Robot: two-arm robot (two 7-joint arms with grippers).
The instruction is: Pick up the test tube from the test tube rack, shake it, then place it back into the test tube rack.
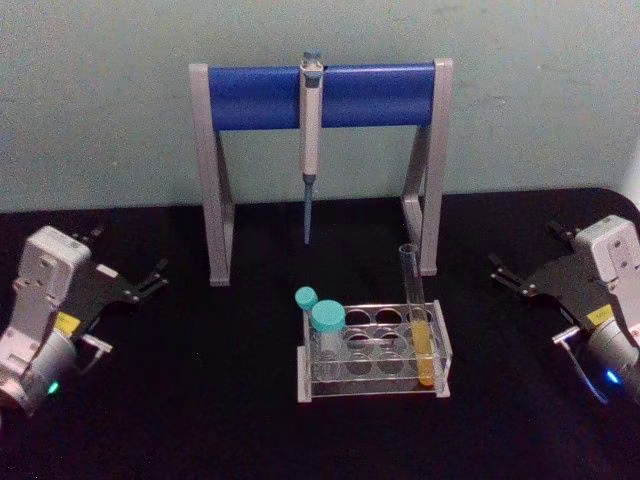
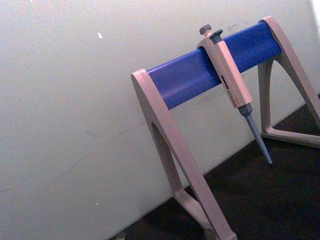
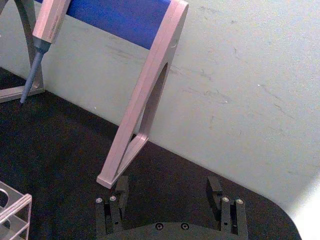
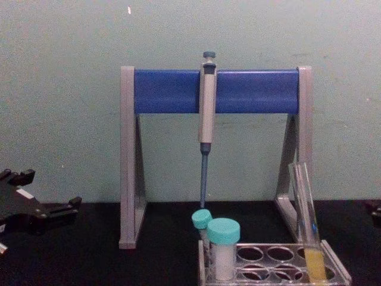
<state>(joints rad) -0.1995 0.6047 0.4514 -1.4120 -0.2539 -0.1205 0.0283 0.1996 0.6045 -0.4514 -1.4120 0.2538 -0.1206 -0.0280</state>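
The test tube stands in the right end of the test tube rack, leaning slightly, with yellow-orange liquid in its lower part. In the chest view the test tube rises from the rack at the lower right. My left gripper rests on the black table far to the left of the rack, open and holding nothing. My right gripper rests to the right of the rack, also open. In the right wrist view its fingers stand well apart above the table, with a corner of the rack at the edge.
A wide teal-capped white tube and a thin teal-capped tube stand in the rack's left end. Behind the rack a grey-and-blue pipette stand holds a hanging pipette. A pale wall closes off the table's far edge.
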